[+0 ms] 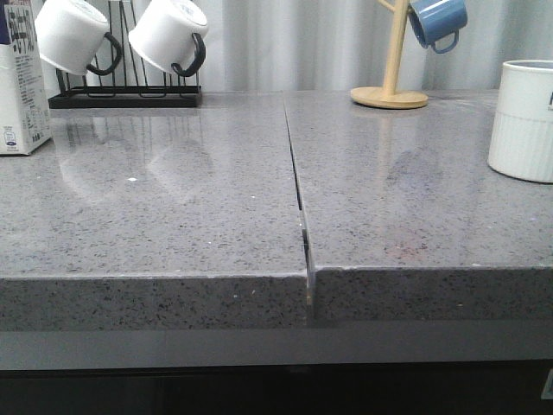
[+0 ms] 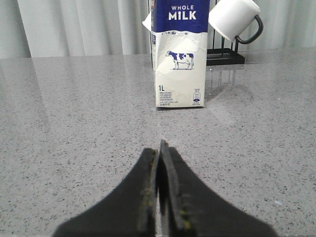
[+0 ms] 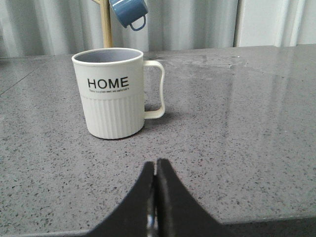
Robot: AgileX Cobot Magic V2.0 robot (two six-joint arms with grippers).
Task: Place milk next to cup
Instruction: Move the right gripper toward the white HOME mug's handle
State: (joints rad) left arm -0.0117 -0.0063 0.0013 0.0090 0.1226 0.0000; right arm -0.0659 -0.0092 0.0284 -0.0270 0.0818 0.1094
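Standing far apart, milk [image 1: 21, 82] beside mug rack [image 1: 121, 91], cup [image 1: 523, 121] near mug tree [image 1: 393, 60]

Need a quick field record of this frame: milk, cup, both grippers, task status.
milk: tall white carton with dark blue top, upright, far left of the grey counter, beside the black mug rack
cup: white ribbed "HOME" mug, upright, far right of the counter
left gripper: shut, empty, facing the milk
right gripper: shut, empty, facing the cup
status: milk not yet moved; wide gap to cup
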